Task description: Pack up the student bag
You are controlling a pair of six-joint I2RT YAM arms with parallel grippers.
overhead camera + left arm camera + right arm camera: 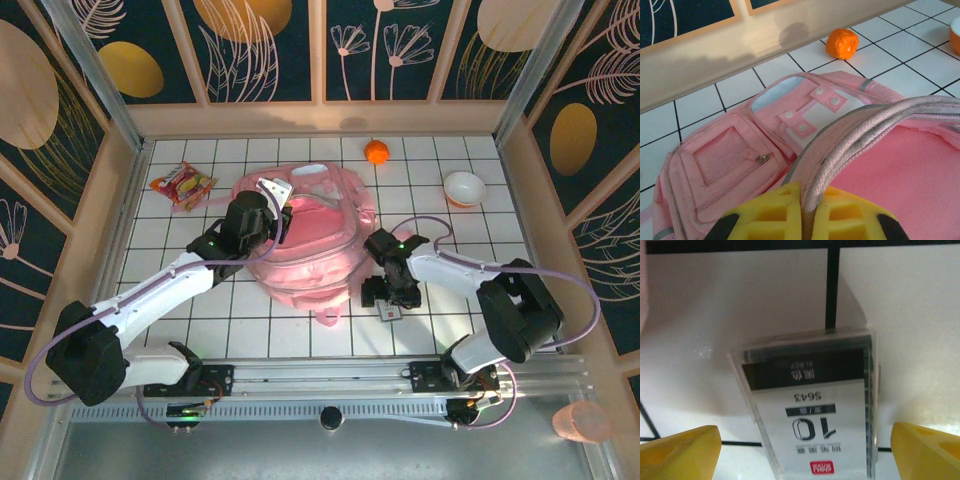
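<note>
A large, soft pink fabric student bag (310, 240) is lying flat in the middle of a white tiled worktop (480, 280), with its zipped front pockets facing up. The left gripper (272, 195) is reaching over the bag's far end. In the left wrist view its yellow pads (765, 220) are pressing together on the pale corded edge of the bag's opening, so it is clamped on the bag.

Just beside the bag's right edge, the right gripper (390, 292) is pointing down over a small clear plastic box (810, 405) whose black-and-white label shows the number 10. Its yellow fingertips (680, 450) are standing wide apart, one on either side of the box, and are not touching it.

The step in hand appears to be picking up the box for packing. To do it well, the right gripper should come down squarely so both pads meet the box's long sides together, because smooth plastic may skid on the tiles. Meanwhile the left gripper should be holding the edge steady. Whether the bag's opening is unzipped cannot be told.

Counting the items: one bag, one box, one round orange fruit (376, 151) near the far wall, one small white bowl (464, 188) at the far right, and one red and yellow snack packet (182, 184) at the far left.
</note>
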